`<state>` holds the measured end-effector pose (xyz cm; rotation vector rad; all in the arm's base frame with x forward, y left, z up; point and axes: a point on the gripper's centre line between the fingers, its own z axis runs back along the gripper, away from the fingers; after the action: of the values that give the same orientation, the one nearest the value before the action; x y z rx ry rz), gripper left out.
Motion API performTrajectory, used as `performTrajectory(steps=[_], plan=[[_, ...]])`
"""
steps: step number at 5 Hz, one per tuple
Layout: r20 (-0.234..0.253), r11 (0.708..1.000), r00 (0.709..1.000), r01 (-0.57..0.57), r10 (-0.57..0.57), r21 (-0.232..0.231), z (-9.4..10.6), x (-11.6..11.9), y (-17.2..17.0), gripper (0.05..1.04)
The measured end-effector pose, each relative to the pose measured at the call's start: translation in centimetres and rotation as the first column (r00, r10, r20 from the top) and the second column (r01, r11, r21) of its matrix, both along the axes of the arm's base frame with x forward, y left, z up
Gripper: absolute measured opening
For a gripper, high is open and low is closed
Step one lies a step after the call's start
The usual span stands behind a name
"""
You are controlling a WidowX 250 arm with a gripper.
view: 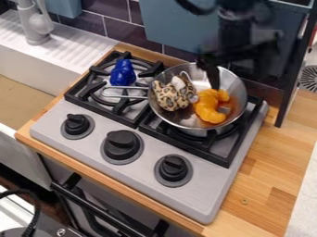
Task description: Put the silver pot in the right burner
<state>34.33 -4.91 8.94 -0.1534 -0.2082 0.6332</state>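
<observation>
On right burner [213, 140] of stove [199, 196]: silver pot [235, 90], placement apparently done. Gripper [212, 82] over stove's right side; we cannot tell open or closed. We judge only release, if needed, and retreat left.

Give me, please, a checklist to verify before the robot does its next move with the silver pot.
1. Silver pot over the right burner: ok.
2. Leopard-print toy and orange toy inside the pot: ok.
3. Pot handle clear of the left burner: not ok, it reaches over it.
4. Gripper away from the pot: not ok, it hangs at the pot's far side.
5. Gripper free of contact with the pot: cannot tell.
6. Pot sitting flat on the grate: cannot tell.
</observation>
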Motion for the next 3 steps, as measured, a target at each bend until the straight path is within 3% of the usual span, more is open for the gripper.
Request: performTrajectory(steps=[2, 3], plan=[[-0.082, 1.000, 0.997, -0.002, 0.002, -0.002, 1.3, -1.3, 3.3, 1.001], [-0.058, 1.000, 0.998, 0.025, -0.025, 0.012, 3.1, -2.0, 5.4, 1.001]])
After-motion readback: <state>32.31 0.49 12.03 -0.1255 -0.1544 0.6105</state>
